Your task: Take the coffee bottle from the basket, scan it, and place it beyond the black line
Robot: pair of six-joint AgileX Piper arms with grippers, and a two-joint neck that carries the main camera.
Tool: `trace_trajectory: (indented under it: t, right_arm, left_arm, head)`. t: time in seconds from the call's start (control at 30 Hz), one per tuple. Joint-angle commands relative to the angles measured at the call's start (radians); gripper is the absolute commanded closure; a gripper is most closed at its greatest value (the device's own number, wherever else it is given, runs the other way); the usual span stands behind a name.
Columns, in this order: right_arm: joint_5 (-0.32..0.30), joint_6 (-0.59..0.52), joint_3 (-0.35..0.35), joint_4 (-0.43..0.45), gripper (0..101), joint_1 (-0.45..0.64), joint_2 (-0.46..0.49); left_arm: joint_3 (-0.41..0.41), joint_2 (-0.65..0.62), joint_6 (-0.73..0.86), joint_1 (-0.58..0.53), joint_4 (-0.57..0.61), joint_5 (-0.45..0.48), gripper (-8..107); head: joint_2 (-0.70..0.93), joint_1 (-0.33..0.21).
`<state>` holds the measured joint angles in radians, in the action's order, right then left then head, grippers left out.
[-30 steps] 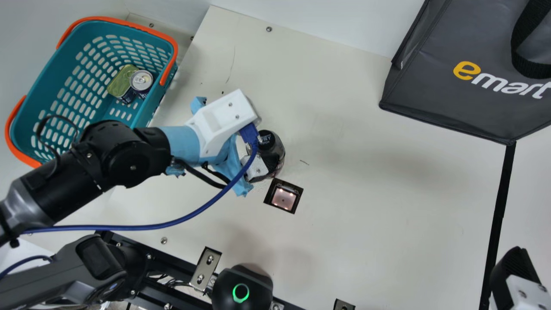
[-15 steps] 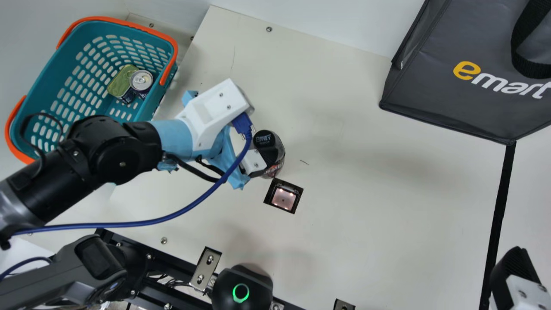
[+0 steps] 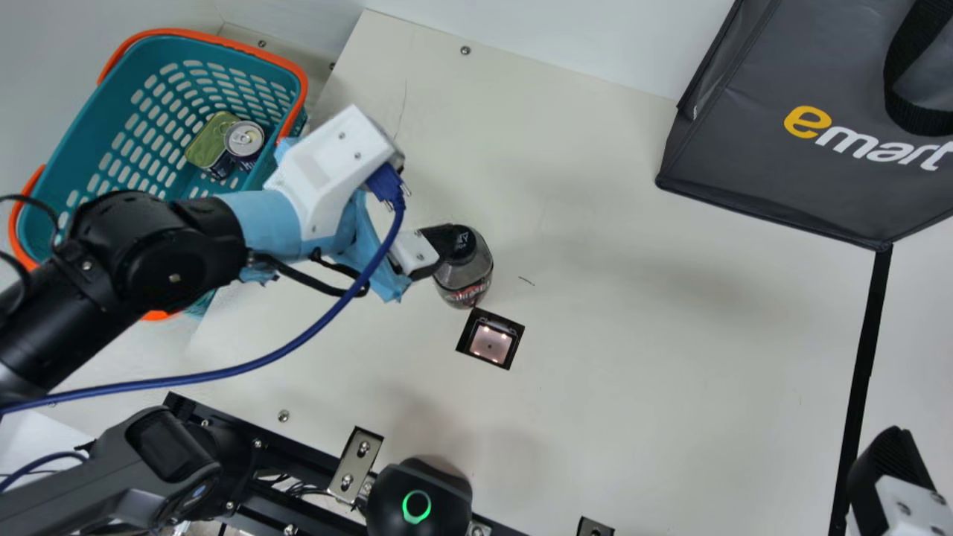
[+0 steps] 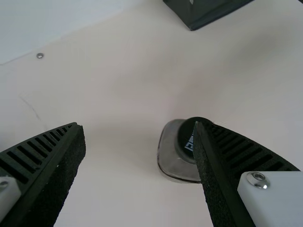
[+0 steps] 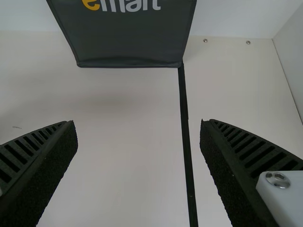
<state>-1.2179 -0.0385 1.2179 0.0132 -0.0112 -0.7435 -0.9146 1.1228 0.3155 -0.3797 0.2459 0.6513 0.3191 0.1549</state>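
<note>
Nearest, at bottom of main view, see blk dome (image 3: 419, 499) w/ lit green ring, by blk rail (image 3: 275, 465); to L of dome, see dk gray device (image 3: 141, 465). At lower R corner, have R gripper (image 3: 886, 469) just beside near end of black line (image 3: 867, 350). Have it open: in R wrist view, see fingers (image 5: 251, 156) wide apart, w/ line between.

Farther out, find scanner window (image 3: 490, 342) set in cream tbl (image 3: 633, 372), lit pinkish w/ bright spots. Just past window, see coffee btl (image 3: 465, 283) upright on tbl, blk cap (image 3: 463, 243) up; can't tell re contact w/ window edge. Place btl on basket side of line, well apart from line.

Have L gripper (image 3: 441, 249) at btl's cap end, open, not clamped on btl. In L wrist view, see fingers (image 4: 241, 151) wide apart, one partly covering cap & btl; can't tell re touching. Have L arm (image 3: 175, 260) w/ lt blue wrap & blue cable (image 3: 298, 346) partly over basket.

At main view's L, see teal basket (image 3: 82, 141) w/ orange handles, incl. silver-top can (image 3: 244, 138) beside green-lid tin (image 3: 211, 140). Farthest R, see dk gray bag (image 3: 752, 149) at far end of line.
</note>
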Motion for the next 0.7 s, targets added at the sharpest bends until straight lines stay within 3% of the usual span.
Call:
trace_trajectory:
  t: [0.0,0.67]
  right_arm:
    - [0.000,0.000,0.000,0.000,10,0.000,0.000]
    - [0.001,0.000,0.000,0.000,10,0.000,0.000]
  left_arm:
    - [-0.003,-0.003,-0.007,0.011,-0.010,0.004,9]
    - [-0.022,-0.076,-0.087,0.120,-0.092,0.046,9]
  head:
    - [0.002,-0.017]
    - [0.002,-0.017]
